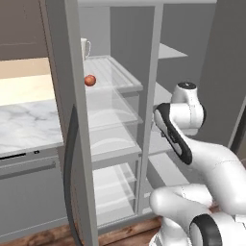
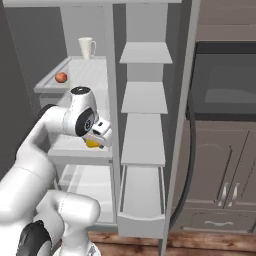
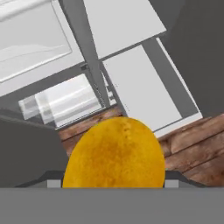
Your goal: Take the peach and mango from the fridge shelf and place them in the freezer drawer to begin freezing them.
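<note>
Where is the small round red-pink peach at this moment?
The small round red-pink peach lies near the front edge of the ridged pale fridge shelf, in front of the white mug at the back.

Gripper [image 2: 96, 141] clamped the mango [image 3: 114, 154], which blocked most of the hand view between the fingers. Beyond the fingertips, the freezer drawer [image 2: 142, 192] lay open and looked bare inside, though its near end was partly hidden. Grey divider post [image 2: 114, 125] stood just beside the fingers, between them and the drawer column. Shelves [image 2: 144, 97] stacked above the drawer. Open door edge [image 2: 181, 125] bounded the far side.
</note>
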